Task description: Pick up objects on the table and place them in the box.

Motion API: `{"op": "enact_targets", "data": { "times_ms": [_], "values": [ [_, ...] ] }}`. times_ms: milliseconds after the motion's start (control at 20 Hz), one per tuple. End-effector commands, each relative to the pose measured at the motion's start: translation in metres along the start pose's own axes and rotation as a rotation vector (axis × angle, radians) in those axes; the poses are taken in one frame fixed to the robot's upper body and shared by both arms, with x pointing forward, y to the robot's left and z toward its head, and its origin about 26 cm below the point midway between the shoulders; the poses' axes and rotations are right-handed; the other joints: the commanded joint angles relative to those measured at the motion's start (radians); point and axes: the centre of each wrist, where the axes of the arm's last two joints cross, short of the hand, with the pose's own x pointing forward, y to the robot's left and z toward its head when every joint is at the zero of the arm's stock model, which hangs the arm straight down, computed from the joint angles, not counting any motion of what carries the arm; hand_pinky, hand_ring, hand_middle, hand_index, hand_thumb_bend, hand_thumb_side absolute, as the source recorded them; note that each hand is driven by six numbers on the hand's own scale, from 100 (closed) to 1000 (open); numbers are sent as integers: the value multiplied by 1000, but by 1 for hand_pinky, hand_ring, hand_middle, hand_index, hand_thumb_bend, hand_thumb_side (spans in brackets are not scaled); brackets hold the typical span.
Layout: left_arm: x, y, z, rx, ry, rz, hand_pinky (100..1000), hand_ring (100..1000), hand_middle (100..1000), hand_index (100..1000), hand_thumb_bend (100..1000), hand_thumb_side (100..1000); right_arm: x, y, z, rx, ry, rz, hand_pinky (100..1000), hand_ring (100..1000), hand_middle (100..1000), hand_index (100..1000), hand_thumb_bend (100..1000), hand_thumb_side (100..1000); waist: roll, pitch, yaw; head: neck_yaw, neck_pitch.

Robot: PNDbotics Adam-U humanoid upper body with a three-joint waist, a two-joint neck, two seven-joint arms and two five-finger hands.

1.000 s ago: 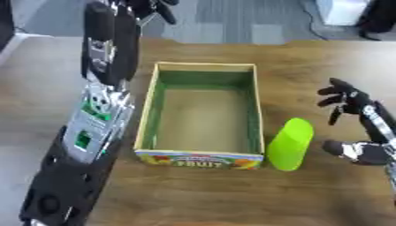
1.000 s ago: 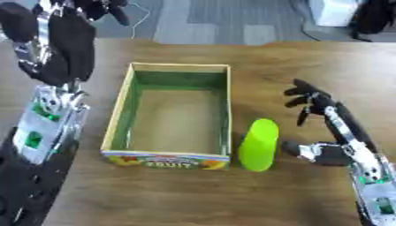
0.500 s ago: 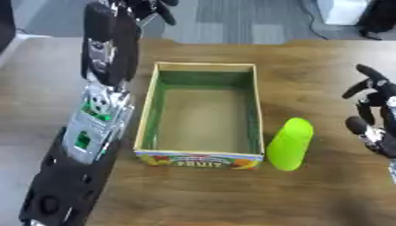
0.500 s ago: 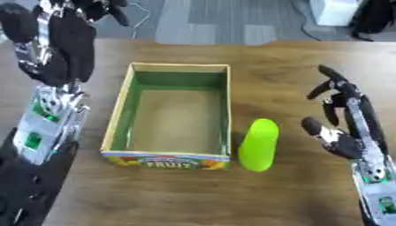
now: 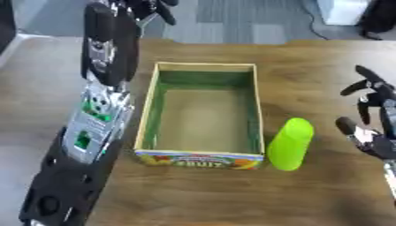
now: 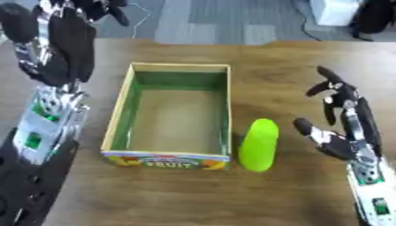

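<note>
A cardboard box (image 5: pixel 148 115) with a green lining and a fruit print on its front stands open in the middle of the wooden table; nothing lies inside it. A lime green cylinder (image 6: pixel 258 144) lies on the table just right of the box's front corner. My right hand (image 6: pixel 348 140) hovers to the right of the cylinder, open, fingers spread and thumb pointing toward it, with a gap between them. My left arm (image 5: pixel 99 110) rises along the box's left side. Its hand (image 6: pixel 94 6) shows at the top edge, partly cut off.
Bare wooden table (image 5: pixel 325 66) stretches right of and behind the box. Past the table's far edge is grey floor with a white object (image 5: pixel 340 11). A strip of table lies free in front of the box.
My right hand has drawn back a little to the right, away from the green cylinder. The cylinder, box and left arm have stayed put.
</note>
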Motion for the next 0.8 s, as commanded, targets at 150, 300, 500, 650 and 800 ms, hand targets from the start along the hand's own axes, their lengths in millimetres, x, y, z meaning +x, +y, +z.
{"op": "enact_targets", "data": {
  "times_ms": [150, 300, 500, 650, 800],
  "values": [
    [6, 0, -4, 4, -25, -5, 391, 555, 633, 736, 625, 953, 4, -4, -7, -5, -17, -60, 166, 723, 775, 986, 681, 893, 0, -8, 2, -3, -3],
    [6, 0, -4, 5, -25, -5, 391, 554, 633, 735, 625, 953, 4, -5, -7, -1, -22, -86, 267, 780, 817, 998, 680, 890, -1, -8, 3, -3, -3],
    [6, 1, -4, 7, -25, -6, 391, 552, 633, 735, 625, 953, 4, -4, -6, 24, -29, -95, 358, 833, 875, 1000, 704, 862, -1, -8, 5, -3, -3],
    [6, 0, -4, 7, -25, -6, 391, 552, 633, 734, 625, 953, 4, -3, -6, 57, -44, -99, 358, 838, 884, 1000, 714, 840, 0, -7, 6, -3, -3],
    [6, 0, -4, 8, -25, -6, 392, 551, 633, 734, 625, 953, 4, -2, -4, 78, -52, -105, 419, 850, 886, 1000, 717, 827, 0, -5, 8, -3, -3]
  ]
}}
